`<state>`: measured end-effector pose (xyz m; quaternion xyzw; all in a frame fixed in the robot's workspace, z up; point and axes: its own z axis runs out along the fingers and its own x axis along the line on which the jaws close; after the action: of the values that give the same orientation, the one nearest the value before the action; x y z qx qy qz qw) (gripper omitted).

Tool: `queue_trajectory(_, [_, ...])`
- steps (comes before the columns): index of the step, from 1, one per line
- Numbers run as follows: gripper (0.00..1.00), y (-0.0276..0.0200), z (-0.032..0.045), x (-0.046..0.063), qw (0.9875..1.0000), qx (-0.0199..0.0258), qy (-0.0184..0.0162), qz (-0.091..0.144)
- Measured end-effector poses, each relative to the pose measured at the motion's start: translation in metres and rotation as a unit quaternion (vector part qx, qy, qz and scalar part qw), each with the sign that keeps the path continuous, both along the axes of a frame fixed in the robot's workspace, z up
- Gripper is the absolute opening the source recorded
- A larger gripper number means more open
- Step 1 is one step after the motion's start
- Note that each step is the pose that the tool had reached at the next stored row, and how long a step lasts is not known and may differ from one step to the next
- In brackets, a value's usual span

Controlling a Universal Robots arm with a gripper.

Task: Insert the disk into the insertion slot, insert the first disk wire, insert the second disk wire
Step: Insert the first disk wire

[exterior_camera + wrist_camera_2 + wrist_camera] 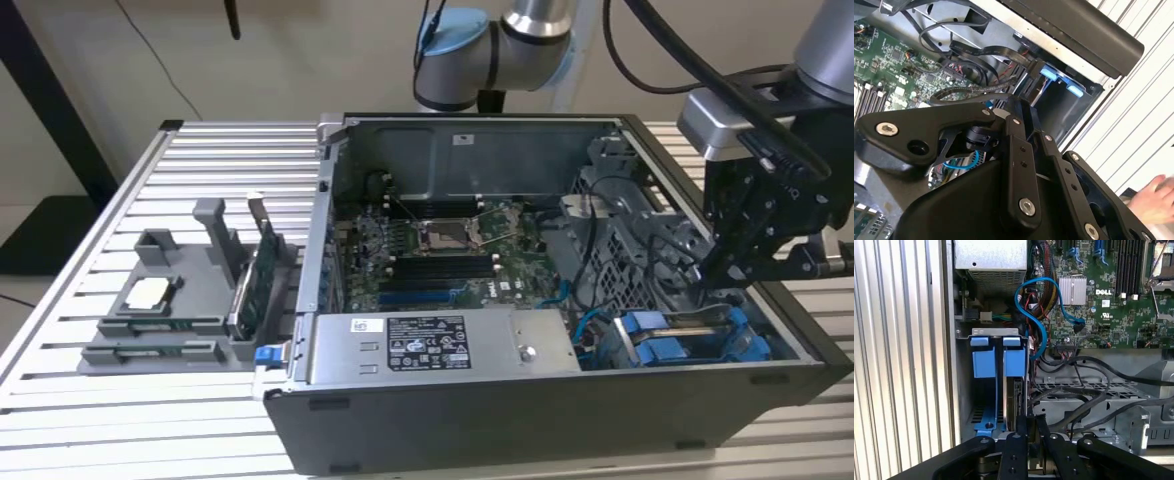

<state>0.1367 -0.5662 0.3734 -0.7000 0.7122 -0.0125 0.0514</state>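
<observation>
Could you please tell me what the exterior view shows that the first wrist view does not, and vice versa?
Exterior view: a grey holder with a green card, beside the case on the exterior view's left. First wrist view: a silver heatsink on the board. Both: the slot, a blue cable and the gripper.

White printed label (427, 342) on the grey power-supply box (534, 350) — lines too small to make out. Small white maker's mark (1105, 292) on the green motherboard (1124, 320), just beside the finned heatsink (1072, 290).
</observation>
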Motion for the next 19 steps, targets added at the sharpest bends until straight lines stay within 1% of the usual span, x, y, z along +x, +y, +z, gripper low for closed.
queue_trajectory(3, [0.19,0.0000,-0.0026,0.000,1.0000,0.0000,0.0000,0.000])
queue_trajectory(9, [0.19,-0.0003,-0.0103,0.000,1.0000,0.0000,-0.0002,0.000])
queue_trajectory(14, [0.19,-0.0022,-0.0141,0.005,1.0000,0.0001,-0.0002,0.000])
queue_trajectory(19, [0.19,-0.0045,-0.0202,0.009,1.0000,0.0000,-0.0002,0.000])
